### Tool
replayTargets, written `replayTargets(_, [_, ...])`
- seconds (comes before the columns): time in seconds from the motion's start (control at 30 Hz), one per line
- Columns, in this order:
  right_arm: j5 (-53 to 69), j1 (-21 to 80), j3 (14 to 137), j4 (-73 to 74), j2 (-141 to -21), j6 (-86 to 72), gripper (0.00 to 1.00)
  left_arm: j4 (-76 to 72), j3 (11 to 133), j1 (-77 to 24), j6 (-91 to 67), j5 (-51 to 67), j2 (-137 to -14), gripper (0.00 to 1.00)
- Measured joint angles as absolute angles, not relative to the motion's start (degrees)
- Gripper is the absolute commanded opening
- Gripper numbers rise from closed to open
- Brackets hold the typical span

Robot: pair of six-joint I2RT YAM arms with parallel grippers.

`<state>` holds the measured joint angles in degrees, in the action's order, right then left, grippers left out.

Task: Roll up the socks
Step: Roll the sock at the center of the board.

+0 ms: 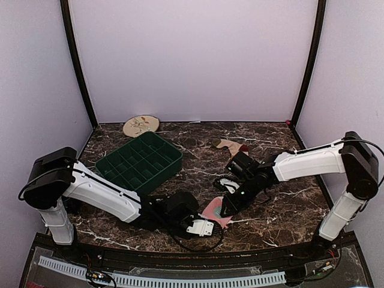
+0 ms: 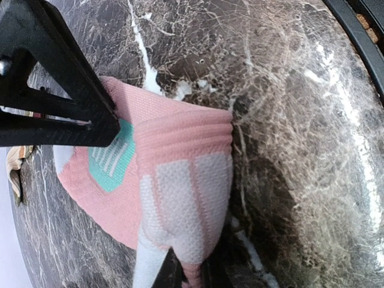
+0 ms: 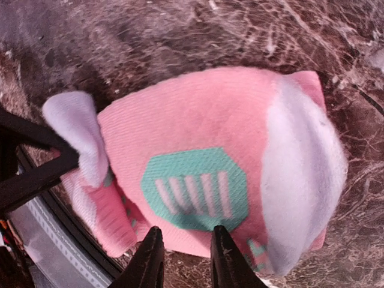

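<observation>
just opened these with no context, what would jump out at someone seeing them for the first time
The pink sock with its mint patch grabs the eye first, lying on the dark marble table near the front edge, the left claw pinching one end and the right claw at its edge. Next comes the green compartment tray at left centre, then the tan striped sock alone further back.

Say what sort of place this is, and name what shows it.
Probably a robot test booth: plain pale walls enclose a marble-patterned table, a left arm and right arm stand at its near edge, and props lie on it, a green divided tray and a pink sock.
</observation>
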<state>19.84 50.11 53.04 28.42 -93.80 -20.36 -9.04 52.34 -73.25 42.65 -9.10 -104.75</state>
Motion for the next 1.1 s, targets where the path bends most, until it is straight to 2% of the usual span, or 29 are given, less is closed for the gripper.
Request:
replayTargets(0.2, [17.74,50.09,57.10,30.26,-99.57,-20.49,0.20,-8.88,51.33,-73.25,42.63,-9.54,-103.61,0.13])
replayTargets(0.57, [16.82,50.09,67.20,34.46,-107.02,-16.80,0.20,-8.45,50.59,-73.25,42.39,-9.74,-102.94,0.21])
replayTargets(0.83, [16.64,50.06,72.97,37.36,-111.04,-13.47,0.19,-9.50,50.57,-73.25,42.72,-12.67,-103.00,0.22])
replayTargets(0.97, [16.67,50.06,74.85,37.54,-112.40,-12.32,0.19,-10.74,50.70,-73.28,42.94,-14.87,-104.01,0.19])
replayTargets(1.1, [16.67,50.02,75.55,37.58,-112.88,-11.40,0.19,-11.20,52.07,-73.28,43.13,-15.73,-105.78,0.06])
